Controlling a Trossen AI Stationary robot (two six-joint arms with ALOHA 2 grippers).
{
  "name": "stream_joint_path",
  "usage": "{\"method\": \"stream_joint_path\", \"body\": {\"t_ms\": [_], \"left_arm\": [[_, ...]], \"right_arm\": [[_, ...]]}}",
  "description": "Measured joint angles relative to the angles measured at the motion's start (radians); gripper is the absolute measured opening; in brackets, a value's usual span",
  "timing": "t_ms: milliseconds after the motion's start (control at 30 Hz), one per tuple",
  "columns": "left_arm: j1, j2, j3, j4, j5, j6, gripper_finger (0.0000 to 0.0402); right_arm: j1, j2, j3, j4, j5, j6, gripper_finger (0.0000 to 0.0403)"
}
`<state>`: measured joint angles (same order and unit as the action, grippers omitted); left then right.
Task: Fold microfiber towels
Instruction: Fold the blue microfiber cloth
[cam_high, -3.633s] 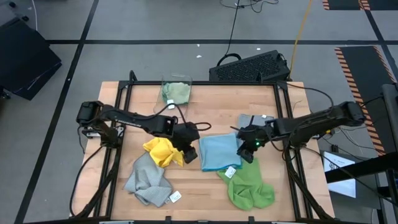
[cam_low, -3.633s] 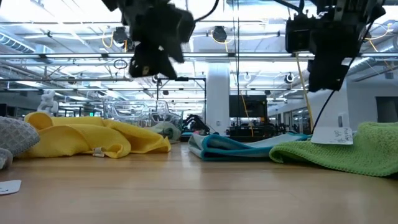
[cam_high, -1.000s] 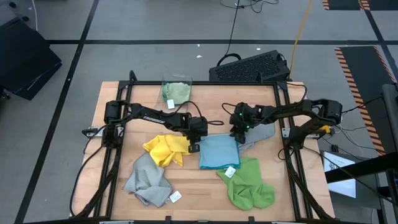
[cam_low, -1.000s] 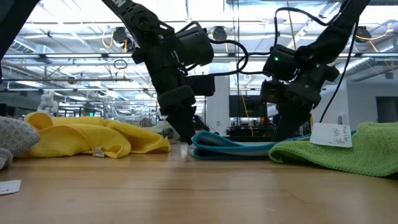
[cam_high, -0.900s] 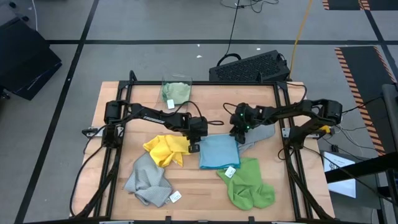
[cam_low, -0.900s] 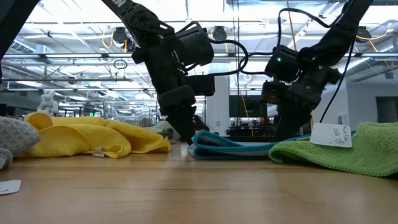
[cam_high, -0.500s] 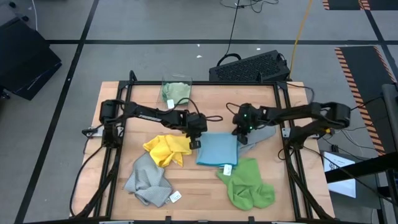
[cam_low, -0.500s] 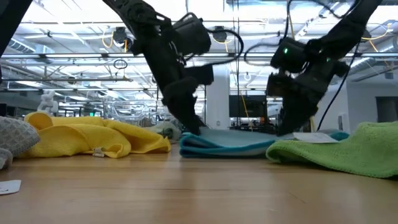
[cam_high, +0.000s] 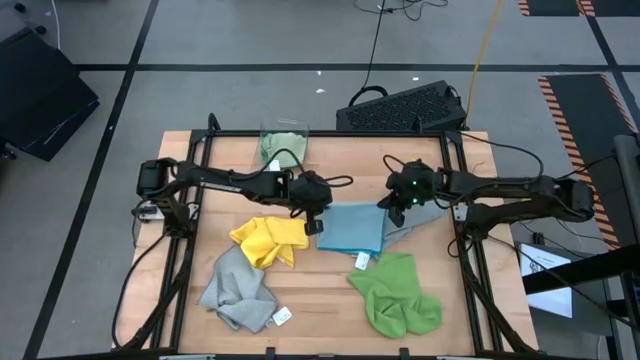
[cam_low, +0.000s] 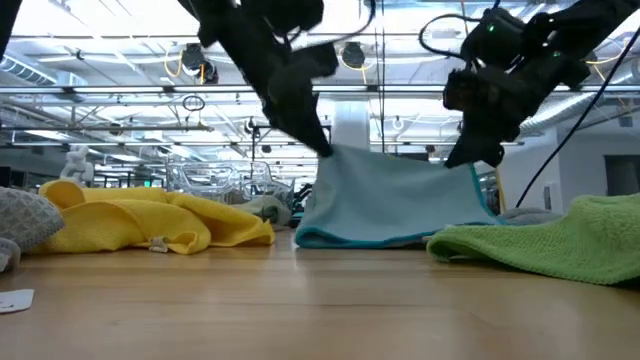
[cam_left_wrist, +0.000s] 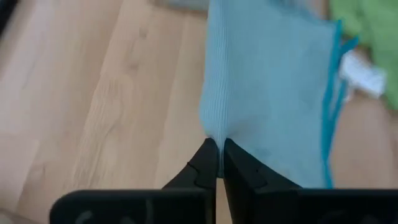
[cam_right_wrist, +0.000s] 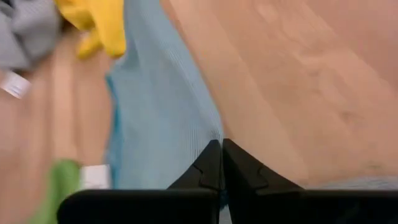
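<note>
The light blue towel (cam_high: 352, 228) hangs between my two grippers at the table's middle, its lower edge (cam_low: 380, 240) on the wood. My left gripper (cam_high: 313, 207) is shut on its far left corner, my right gripper (cam_high: 393, 206) on its far right corner. A yellow towel (cam_high: 267, 240) and a grey towel (cam_high: 238, 290) lie at the near left. A bright green towel (cam_high: 400, 297) lies at the near right, and another grey one (cam_high: 424, 214) under my right arm. My left gripper pinches the blue towel's upper left corner (cam_left_wrist: 214, 132) between its two fingertips, slanting down from the table's left. The cloth hangs below it. My right gripper pinches the upper right corner (cam_right_wrist: 214, 135) likewise, slanting down from the right. The top edge (cam_low: 400, 156) runs nearly straight between them.
A clear bin (cam_high: 283, 146) with a pale green cloth stands at the far edge. A white tag (cam_high: 360, 262) hangs at the blue towel's near side. A second tag (cam_high: 281, 316) lies by the grey towel. Bare wood lies at the far middle.
Both grippers have risen and drawn a little toward the far edge. They have lifted the blue towel's far edge off the table. The towel, a flat bundle before, now hangs spread out. Its near edge has stayed on the wood.
</note>
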<state>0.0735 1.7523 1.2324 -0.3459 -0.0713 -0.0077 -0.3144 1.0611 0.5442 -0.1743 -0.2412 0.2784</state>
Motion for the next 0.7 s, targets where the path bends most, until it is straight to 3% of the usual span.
{"method": "stream_joint_path", "body": {"t_ms": [133, 500, 700], "left_arm": [[-0.012, -0.025, 0.002, -0.006, -0.001, -0.006, 0.0006], [-0.067, -0.027, 0.001, -0.154, -0.025, -0.001, 0.0006], [-0.090, -0.024, 0.001, -0.149, -0.028, 0.004, 0.0014]], "right_arm": [[0.063, -0.007, 0.000, 0.061, 0.013, 0.111, 0.0001], [0.238, 0.022, 0.001, 0.117, 0.191, 0.224, 0.0000], [0.290, 0.115, 0.001, 0.258, 0.110, 0.243, 0.0000]]}}
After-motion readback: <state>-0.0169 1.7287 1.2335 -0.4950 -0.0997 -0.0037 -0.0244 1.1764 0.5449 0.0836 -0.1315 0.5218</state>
